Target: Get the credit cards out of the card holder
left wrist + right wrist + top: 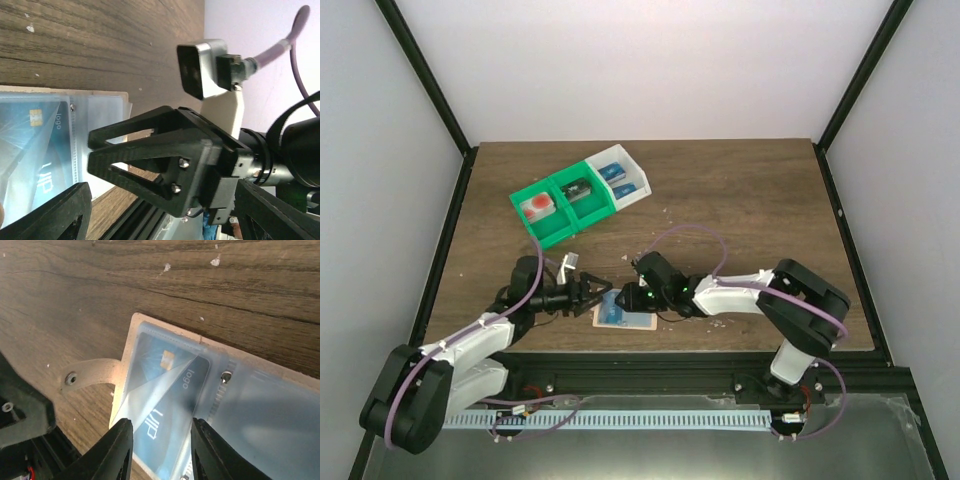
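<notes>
Credit card (165, 390) inside card holder (270, 405), on table (100, 300)

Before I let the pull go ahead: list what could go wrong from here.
The right gripper straddles the credit card inside its clear sleeve; it may pinch the sleeve too and drag the card holder along. The left gripper is open, apparently not pinning the holder, which could slide. Both grippers crowd one spot and might collide.

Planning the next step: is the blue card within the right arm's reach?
Likely yes: the right gripper straddles the credit card in the open card holder, though a clear pocket covers it.
</notes>
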Controlling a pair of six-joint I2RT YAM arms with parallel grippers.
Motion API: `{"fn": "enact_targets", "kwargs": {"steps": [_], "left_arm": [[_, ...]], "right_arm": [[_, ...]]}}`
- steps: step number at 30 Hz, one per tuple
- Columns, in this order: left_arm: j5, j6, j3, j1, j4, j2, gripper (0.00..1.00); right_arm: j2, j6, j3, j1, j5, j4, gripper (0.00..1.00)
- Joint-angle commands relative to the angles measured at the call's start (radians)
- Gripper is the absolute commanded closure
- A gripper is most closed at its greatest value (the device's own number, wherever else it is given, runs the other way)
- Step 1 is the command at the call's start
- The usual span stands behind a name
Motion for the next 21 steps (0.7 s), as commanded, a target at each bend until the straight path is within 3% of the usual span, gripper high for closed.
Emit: {"fn": "enact_targets", "kwargs": {"steps": [1, 7, 14, 21], "left_arm": [[-0.001, -0.003, -0.001, -0.005, 0.043, 0.007, 0.2], [-0.113, 0.107, -0.007, -0.006, -0.053, 0.051, 0.19], [-0.119, 0.13, -0.043, -0.006, 0.005, 0.144, 0.18], [-0.17, 0.159, -0.052, -0.005, -0.011, 0.154, 0.19]], "right_arm": [[0.053, 0.011, 0.045, 0.011, -0.019, 0.005, 0.66], [0.096, -0.009, 0.068, 0.012, -0.005, -0.032, 0.69], [0.098, -0.042, 0.052, 0.031, 0.061, -0.09, 0.72], [0.098, -0.055, 0.026, 0.036, 0.112, -0.1, 0.82]]}}
